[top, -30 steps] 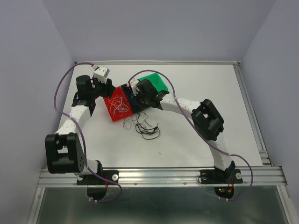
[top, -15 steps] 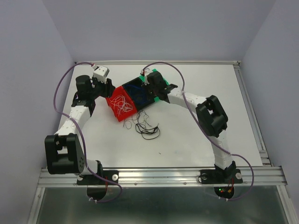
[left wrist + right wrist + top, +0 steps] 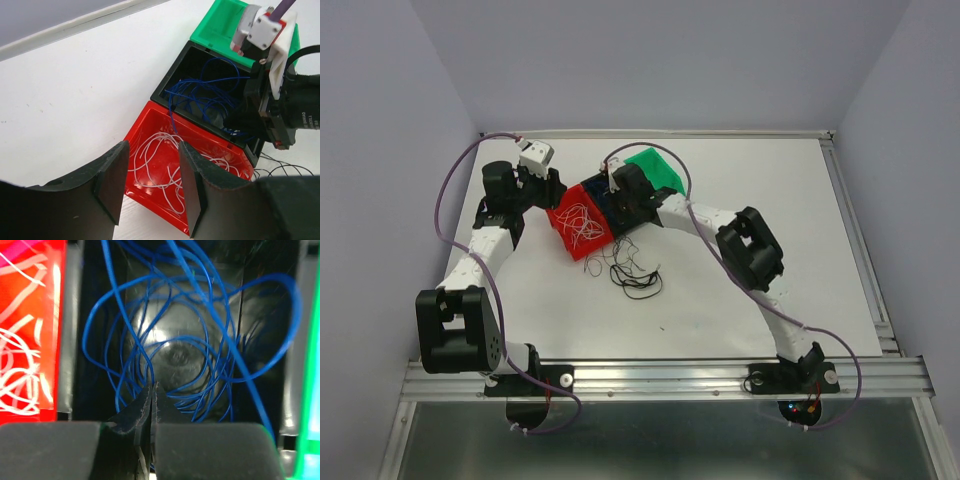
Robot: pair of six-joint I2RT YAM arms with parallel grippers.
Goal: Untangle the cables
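Observation:
Thin white cables lie in a red bin. Dark blue cables fill a black bin beside it. A loose tangle of black cables lies on the table in front of the bins. My left gripper is open and empty, above the red bin's near side. My right gripper is down inside the black bin, jaws pressed together among the blue cables, with one blue strand running into the tips. In the top view the right gripper hides most of the black bin.
A green bin stands behind the black one, at its far right. The three bins sit in a diagonal row at the table's back middle. The table's raised edge runs along the back and right side.
My right gripper moved right toward the green bin half a second ago and is now back down in the black bin. The left arm has not moved.

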